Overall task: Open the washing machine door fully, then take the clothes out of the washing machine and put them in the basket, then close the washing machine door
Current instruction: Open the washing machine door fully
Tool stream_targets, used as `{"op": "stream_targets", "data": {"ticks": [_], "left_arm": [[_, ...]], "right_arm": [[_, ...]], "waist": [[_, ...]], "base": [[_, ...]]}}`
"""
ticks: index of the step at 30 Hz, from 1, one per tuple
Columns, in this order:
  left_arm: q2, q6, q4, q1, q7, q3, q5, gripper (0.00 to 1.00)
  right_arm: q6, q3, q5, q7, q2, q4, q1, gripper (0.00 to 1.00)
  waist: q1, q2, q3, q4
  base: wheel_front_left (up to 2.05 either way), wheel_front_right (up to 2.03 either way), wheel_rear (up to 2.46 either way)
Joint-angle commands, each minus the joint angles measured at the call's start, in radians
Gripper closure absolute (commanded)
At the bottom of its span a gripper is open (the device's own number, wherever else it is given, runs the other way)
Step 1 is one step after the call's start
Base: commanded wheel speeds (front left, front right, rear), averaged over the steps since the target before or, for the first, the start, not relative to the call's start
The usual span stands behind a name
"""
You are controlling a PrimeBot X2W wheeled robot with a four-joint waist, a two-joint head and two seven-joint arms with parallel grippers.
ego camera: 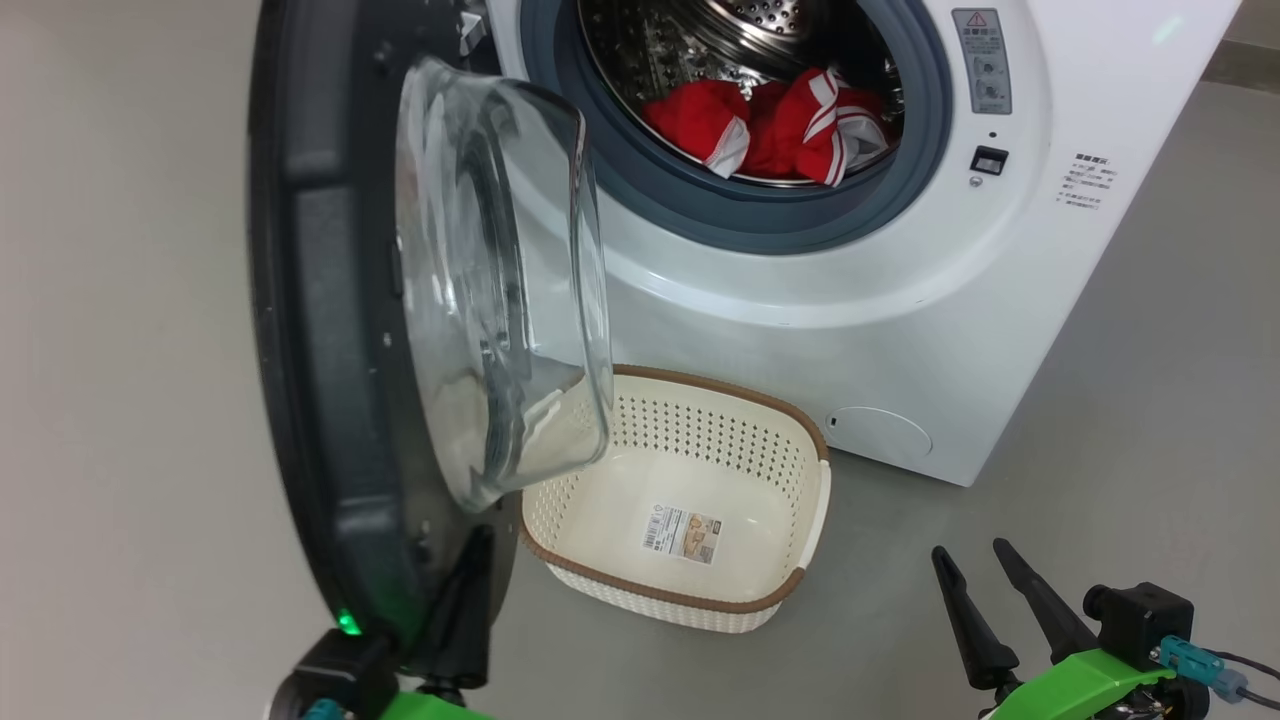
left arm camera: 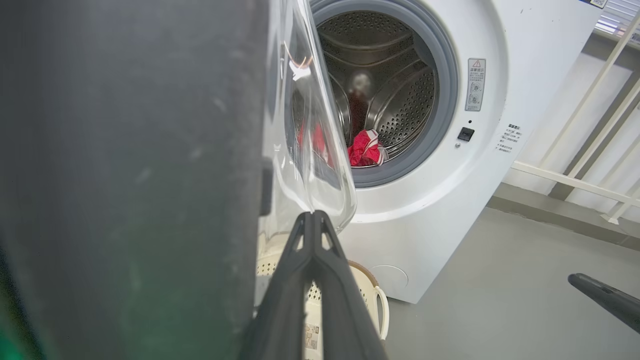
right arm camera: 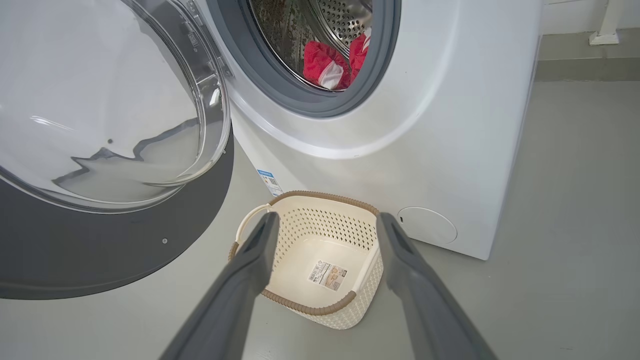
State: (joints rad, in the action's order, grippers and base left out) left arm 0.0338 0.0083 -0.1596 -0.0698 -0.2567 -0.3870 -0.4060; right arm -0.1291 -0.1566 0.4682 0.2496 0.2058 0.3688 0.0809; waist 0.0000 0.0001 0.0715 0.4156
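I judge the washing machine door [ego camera: 310, 300] step nearly done; my pinched-together left end effector [ego camera: 478, 548] sits by its 6 o'clock edge. Next, my wide right end effector [ego camera: 972, 552] at 5 o'clock must reach the clothes [ego camera: 780, 125] in the drum [ego camera: 700, 40] at 12 o'clock.

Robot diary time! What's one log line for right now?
door: open | clothes: inside washing machine | basket: no clothes yet | left claw: shut, by door | right claw: open, holding nothing

The washing machine door [ego camera: 330, 300] is standing swung wide open, black rim edge-on, glass bowl bulging over the basket [ego camera: 660, 592]. That cream basket is sitting empty on the floor just before the white washing machine [ego camera: 850, 330]. Red-and-white clothes [ego camera: 780, 125] are lying heaped inside.
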Motion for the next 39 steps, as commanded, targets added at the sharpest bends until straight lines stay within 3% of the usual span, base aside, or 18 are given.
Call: {"op": "stream_targets", "data": {"ticks": [1,14,39], "left_arm": [[0.016,0.022,0.028,-0.015,-0.005,0.067,0.013,1.00],[0.028,0.046,0.006,-0.020,-0.005,0.250,0.036,1.00],[0.122,0.033,-0.187,-0.174,-0.005,0.547,0.109,1.00]], "right_arm": [[-0.002,-0.029,0.003,0.012,0.011,-0.018,0.022,0.00],[-0.002,-0.047,0.007,0.012,0.019,-0.012,0.032,0.00],[-0.002,-0.072,0.007,0.012,0.029,-0.006,0.049,0.00]], "waist": [[0.0000,-0.0001,0.002,0.005],[0.0000,-0.0001,0.011,0.025],[0.0000,-0.0001,0.042,-0.002]], "base": [[0.00,0.00,0.00],[0.00,0.00,0.00],[0.00,0.00,0.00]]}}
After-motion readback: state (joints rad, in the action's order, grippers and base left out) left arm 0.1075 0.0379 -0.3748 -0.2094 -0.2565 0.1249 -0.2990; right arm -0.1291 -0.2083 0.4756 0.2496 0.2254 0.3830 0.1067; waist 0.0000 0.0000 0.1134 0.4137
